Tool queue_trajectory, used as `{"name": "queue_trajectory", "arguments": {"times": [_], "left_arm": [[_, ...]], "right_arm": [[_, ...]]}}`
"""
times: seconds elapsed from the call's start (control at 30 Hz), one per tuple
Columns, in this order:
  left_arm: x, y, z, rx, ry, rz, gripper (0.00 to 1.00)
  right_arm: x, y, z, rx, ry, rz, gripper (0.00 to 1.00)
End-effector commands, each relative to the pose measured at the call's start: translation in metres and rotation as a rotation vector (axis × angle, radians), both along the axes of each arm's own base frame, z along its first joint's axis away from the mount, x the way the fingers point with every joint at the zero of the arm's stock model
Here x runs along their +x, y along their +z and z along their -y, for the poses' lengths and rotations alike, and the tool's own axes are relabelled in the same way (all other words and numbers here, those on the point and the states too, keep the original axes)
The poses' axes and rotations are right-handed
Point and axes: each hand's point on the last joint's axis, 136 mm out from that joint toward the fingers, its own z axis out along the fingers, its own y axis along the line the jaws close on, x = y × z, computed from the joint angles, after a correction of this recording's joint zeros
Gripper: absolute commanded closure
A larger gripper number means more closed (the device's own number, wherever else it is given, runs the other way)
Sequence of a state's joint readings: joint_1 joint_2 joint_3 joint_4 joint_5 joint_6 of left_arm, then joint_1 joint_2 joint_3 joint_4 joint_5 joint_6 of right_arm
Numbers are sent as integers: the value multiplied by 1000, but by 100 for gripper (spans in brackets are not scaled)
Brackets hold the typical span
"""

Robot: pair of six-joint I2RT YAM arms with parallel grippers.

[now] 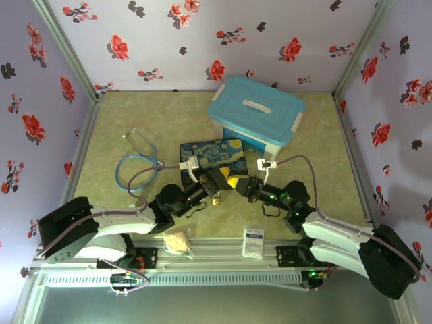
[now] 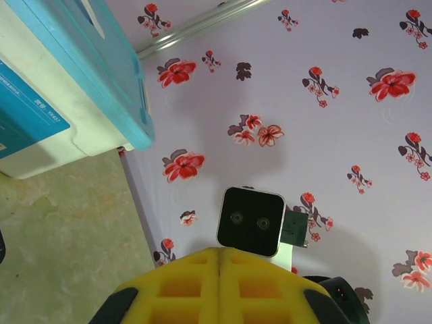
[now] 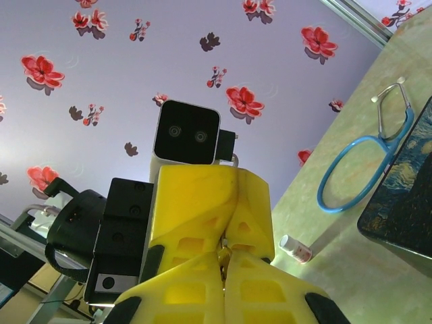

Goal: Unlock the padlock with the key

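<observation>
Fingertip work now, mid-air over the desk (image 1: 121,125), just in front of the painted box (image 1: 212,154); left jaws pressed together, left pads (image 2: 182,283) seam to seam, nothing to be seen between them from the left wrist; right jaws likewise closed, right pads (image 3: 263,297) pinched on a thin sliver at the tip seam, probably the key (image 3: 221,252), too small to swear to; nose to nose with the left pads in the right wrist view, touching or as good as. Small brass glint just beside the left jaws on their near side, judged to be the padlock (image 1: 217,200); clamped or dangling, cannot tell. Handover stage, by the look of it, key passing from left jaws to right; insertion, when it comes, calls for patience; hold the lock body dead steady on the left; line the blade up with the keyway before any push; creep in straight rather than stab; twist only once fully seated, and from the right wrist alone; ease off at any hint of the key slipping in the pads; no tugging on the lock until the turn is done.
</observation>
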State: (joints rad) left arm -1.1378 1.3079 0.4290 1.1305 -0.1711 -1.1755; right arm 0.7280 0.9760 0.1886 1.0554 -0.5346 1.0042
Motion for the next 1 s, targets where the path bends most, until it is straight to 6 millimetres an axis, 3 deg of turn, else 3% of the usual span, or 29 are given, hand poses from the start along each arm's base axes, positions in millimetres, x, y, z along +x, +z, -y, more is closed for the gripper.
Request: {"name": "queue_trajectory", "arguments": {"times": [0.0,0.03,0.1,0.2,0.33,0.6,0.73,0.97], "left_arm": [[-1,-3,-2,7,-5,17,80],[0,-6,-4,24,7,16,59],[4,-12,-12,70,47,11,34],[6,-15,-23,162,90,28,16],[13,-30,-45,278,165,-32,15],[8,-99,-60,843,115,-90,18],[6,-123,-63,832,120,-121,23],[4,-163,-45,902,50,-139,20]], "right_arm": [[-4,5,4,21,-5,33,100],[-4,1,4,9,-10,24,100],[-1,-11,5,-46,-25,-1,100],[2,-28,8,-142,-62,-24,100],[4,-41,14,-220,-91,-40,100],[14,-91,29,-472,-175,-127,100],[17,-105,35,-539,-200,-153,100],[16,-112,40,-572,-214,-156,100]]}}
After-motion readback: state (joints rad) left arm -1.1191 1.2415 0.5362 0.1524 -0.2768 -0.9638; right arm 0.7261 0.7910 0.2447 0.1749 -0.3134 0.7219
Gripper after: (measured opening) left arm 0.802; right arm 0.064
